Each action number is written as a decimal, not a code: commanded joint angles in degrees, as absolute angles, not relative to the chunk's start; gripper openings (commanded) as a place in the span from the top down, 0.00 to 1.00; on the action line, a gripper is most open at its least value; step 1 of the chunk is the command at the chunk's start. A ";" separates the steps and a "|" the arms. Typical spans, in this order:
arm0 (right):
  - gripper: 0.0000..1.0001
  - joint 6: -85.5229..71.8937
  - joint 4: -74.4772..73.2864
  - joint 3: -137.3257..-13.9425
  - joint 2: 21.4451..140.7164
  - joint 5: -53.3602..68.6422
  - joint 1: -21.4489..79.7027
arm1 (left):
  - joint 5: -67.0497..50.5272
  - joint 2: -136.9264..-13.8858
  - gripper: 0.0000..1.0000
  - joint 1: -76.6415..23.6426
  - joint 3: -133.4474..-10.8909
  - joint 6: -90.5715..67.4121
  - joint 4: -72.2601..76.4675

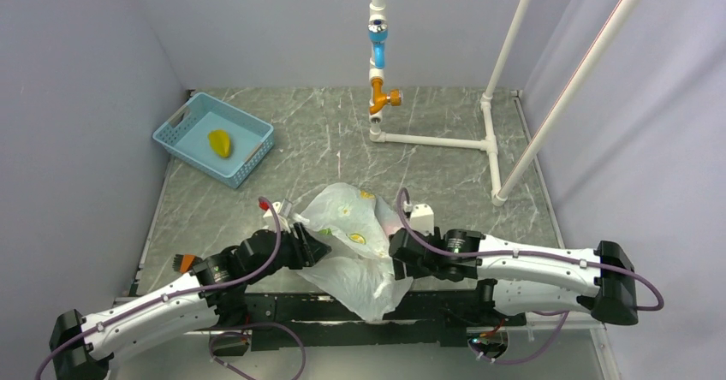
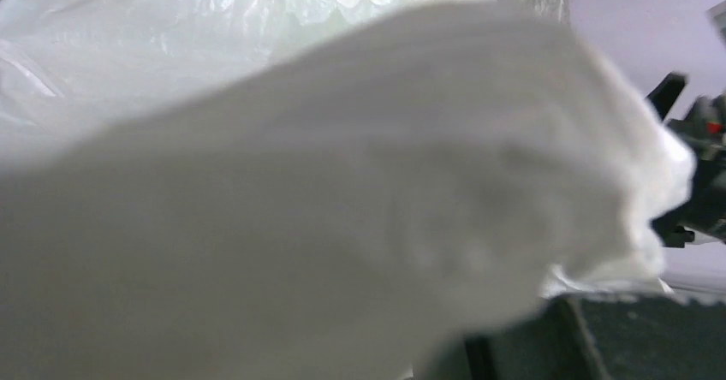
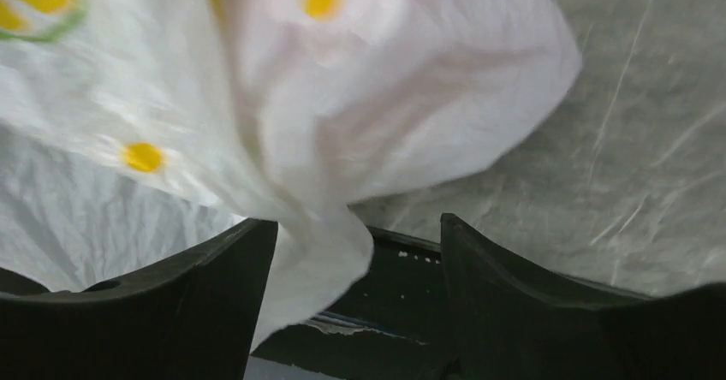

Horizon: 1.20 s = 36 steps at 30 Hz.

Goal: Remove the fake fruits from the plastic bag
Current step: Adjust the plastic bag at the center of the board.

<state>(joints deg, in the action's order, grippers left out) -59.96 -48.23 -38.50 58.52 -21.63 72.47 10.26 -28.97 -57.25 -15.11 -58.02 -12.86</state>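
The plastic bag (image 1: 351,234), white film with yellow-green marks, lies crumpled at the table's near middle, and its lower part hangs over the front edge. My left gripper (image 1: 315,248) is at the bag's left edge. In the left wrist view the bag film (image 2: 342,183) covers its jaws. My right gripper (image 1: 398,256) is at the bag's right edge. It (image 3: 355,222) is open, with a fold of the bag (image 3: 385,97) hanging between the fingers against the left one. A yellow oblong fruit (image 1: 220,143) lies in the blue basket (image 1: 175,123). The other fruits are hidden.
The blue lattice basket stands at the back left. A white pipe frame (image 1: 437,142) with blue and orange fittings (image 1: 377,97) stands at the back right. The dark front edge of the table (image 1: 342,307) runs under the bag, and grey walls close in both sides.
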 commanded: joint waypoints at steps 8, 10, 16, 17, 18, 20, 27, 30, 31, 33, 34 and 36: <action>0.00 -49.50 -50.08 -57.04 59.71 -13.68 72.65 | 5.04 -29.10 0.46 -57.60 -15.81 -58.81 -6.03; 0.00 -57.79 -54.80 -58.81 61.79 -10.40 72.53 | 5.12 -29.11 0.46 -57.57 -16.38 -58.44 -6.42; 0.00 -72.98 -54.92 -52.64 60.70 -0.27 73.86 | 4.23 -31.86 0.45 -57.57 -17.94 -56.57 -5.51; 0.00 -73.99 -53.54 -50.82 59.07 -0.26 73.83 | 3.97 -32.33 0.45 -57.59 -18.26 -56.40 -5.23; 0.00 -75.68 -51.48 -49.25 57.82 -0.26 73.82 | 3.55 -33.22 0.45 -57.59 -18.33 -56.11 -4.88; 0.01 -76.43 -45.69 -46.39 57.29 2.09 73.79 | 2.89 -34.58 0.45 -57.61 -18.48 -56.03 -4.15; 0.22 -80.70 -38.66 -44.05 59.11 1.73 73.58 | 1.91 -35.27 0.45 -57.58 -19.07 -56.35 -3.34; 0.29 -84.01 -36.53 -41.98 57.50 0.71 73.24 | 2.98 -34.08 0.45 -57.59 -19.69 -55.80 -5.28; 0.29 -84.83 -34.38 -40.67 57.14 1.51 73.03 | 3.38 -33.69 0.45 -57.62 -20.02 -55.69 -6.16; 0.22 -85.84 -29.64 -37.72 57.13 4.99 72.41 | 3.93 -32.80 0.45 -57.57 -20.29 -55.35 -7.12; 0.17 -85.67 -29.34 -37.26 57.34 5.95 72.35 | 4.09 -32.52 0.44 -57.57 -20.49 -55.23 -7.43; 0.11 -83.69 -33.22 -38.36 57.63 5.55 72.27 | 4.37 -32.39 0.44 -57.58 -21.02 -54.84 -8.11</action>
